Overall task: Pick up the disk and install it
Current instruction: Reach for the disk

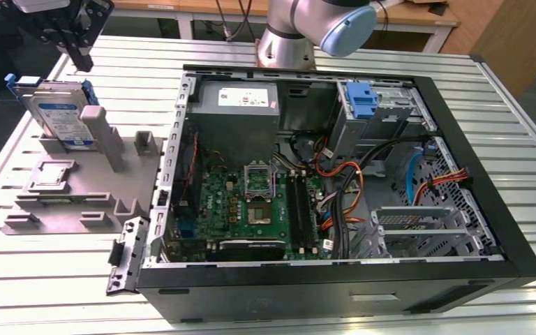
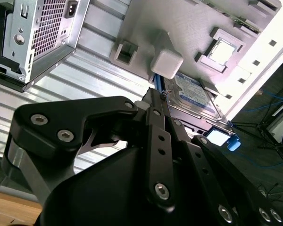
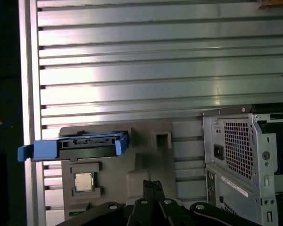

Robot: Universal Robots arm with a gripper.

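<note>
Air separates my black tool (image 1: pixel 82 64), closed and empty, from the silver-grey, blue-framed metal disk (image 1: pixel 63 115) just below. It stands on edge in a grey plastic holder (image 1: pixel 72 188) on the bench (image 1: pixel 26 279).

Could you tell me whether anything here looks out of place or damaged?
Nothing stands out. The disk stands on edge in the grey holder, beside the open computer case, with no visible damage. The claw hangs above it, apart.

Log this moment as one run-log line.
tool: shut, empty, just above disk, apart | disk: upright in grey fixture, not yet picked | case: open, beside fixture
</note>
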